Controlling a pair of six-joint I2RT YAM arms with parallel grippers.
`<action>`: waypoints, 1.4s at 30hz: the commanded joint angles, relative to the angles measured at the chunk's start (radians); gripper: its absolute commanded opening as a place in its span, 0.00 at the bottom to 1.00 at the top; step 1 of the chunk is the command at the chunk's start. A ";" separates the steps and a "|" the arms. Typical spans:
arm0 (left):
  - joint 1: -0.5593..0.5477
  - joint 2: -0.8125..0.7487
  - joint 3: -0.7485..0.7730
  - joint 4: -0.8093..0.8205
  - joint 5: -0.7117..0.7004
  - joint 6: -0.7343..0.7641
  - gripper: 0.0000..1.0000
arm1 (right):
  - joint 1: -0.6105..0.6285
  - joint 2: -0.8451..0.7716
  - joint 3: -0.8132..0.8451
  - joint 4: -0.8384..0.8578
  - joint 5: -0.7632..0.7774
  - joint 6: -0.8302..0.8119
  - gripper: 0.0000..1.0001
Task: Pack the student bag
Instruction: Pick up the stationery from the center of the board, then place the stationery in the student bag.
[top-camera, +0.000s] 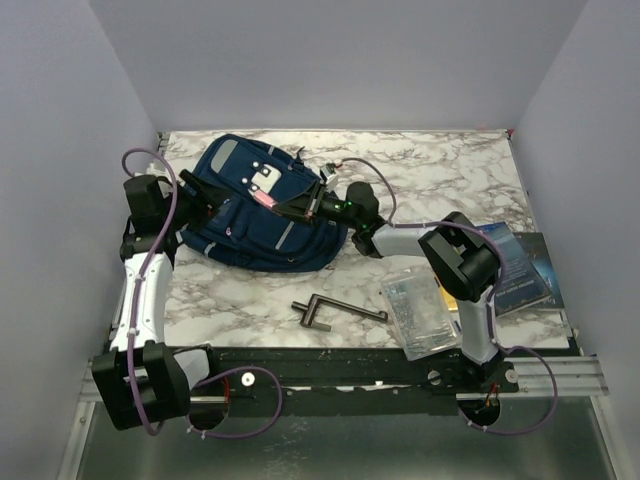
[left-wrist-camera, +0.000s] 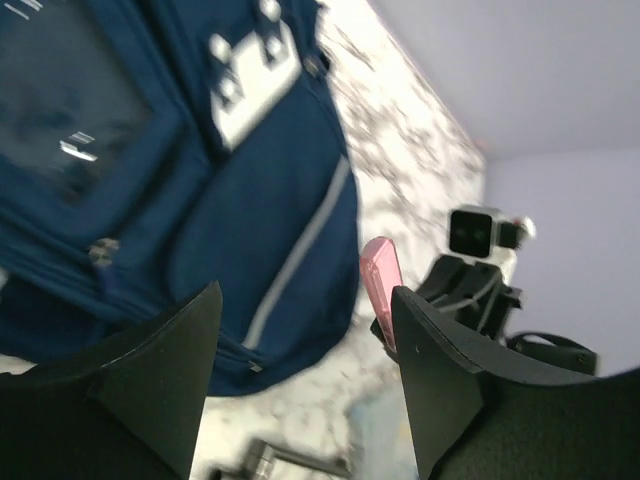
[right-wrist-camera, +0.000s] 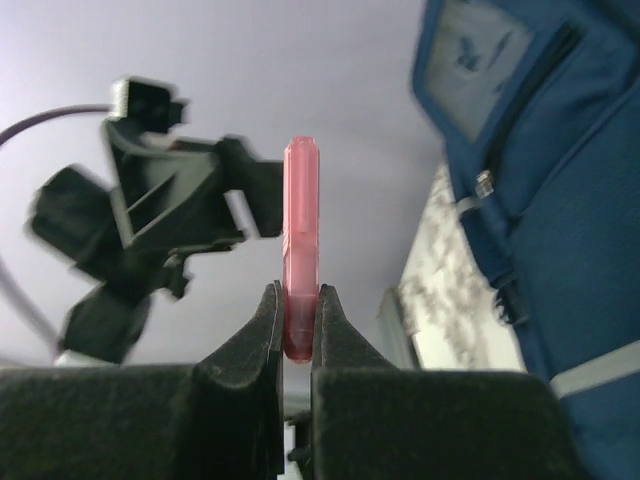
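Observation:
The student bag, a navy backpack with grey stripes and white patches, lies flat at the back left of the marble table; it also fills the left wrist view and shows at the right of the right wrist view. My right gripper hovers over the bag, shut on the lower end of a slim pink translucent object, also seen as the pink object. My left gripper stands open at the bag's left side, facing the right one, with nothing between its fingers.
A dark L-shaped metal tool lies in front of the bag. A clear plastic case and a dark book sit at the right, beside the right arm. White walls enclose the table on three sides.

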 joint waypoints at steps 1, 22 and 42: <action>0.042 0.050 0.129 -0.206 -0.343 0.195 0.71 | 0.038 0.083 0.210 -0.425 0.120 -0.204 0.00; 0.094 0.752 0.716 -0.472 -0.307 0.417 0.72 | 0.142 0.336 0.659 -1.005 0.277 -0.404 0.00; 0.079 0.740 0.695 -0.479 -0.323 0.395 0.66 | 0.143 0.441 0.844 -1.225 0.473 -0.368 0.00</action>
